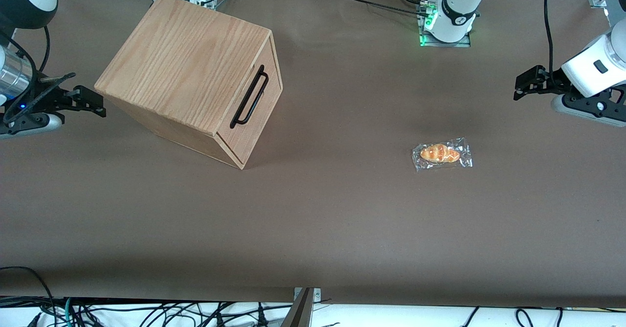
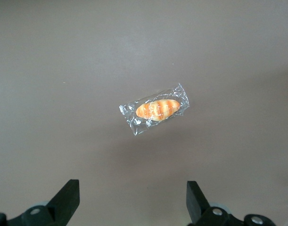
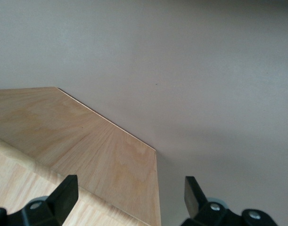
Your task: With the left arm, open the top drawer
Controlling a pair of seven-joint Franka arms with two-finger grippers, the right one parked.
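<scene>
End effector (image 1: 519, 85) open, empty, hovering near my working-arm tabletop edge; drawer (image 1: 254, 117) shut, its handle (image 1: 250, 96) well apart.

Counts:
- 1 oak cabinet (image 1: 188, 68) on the table (image 1: 342, 209).
- 1 top drawer (image 1: 254, 104) visible on its front, shut, with 1 black bar handle (image 1: 249, 97).
- 1 wrapped bread roll (image 1: 441, 154), lying alone toward the working arm's end.
- 1 left arm (image 1: 594, 68) with 1 gripper (image 2: 132, 200), 2 fingers (image 2: 68, 197) spread apart, hovering above the roll and holding nothing.
</scene>
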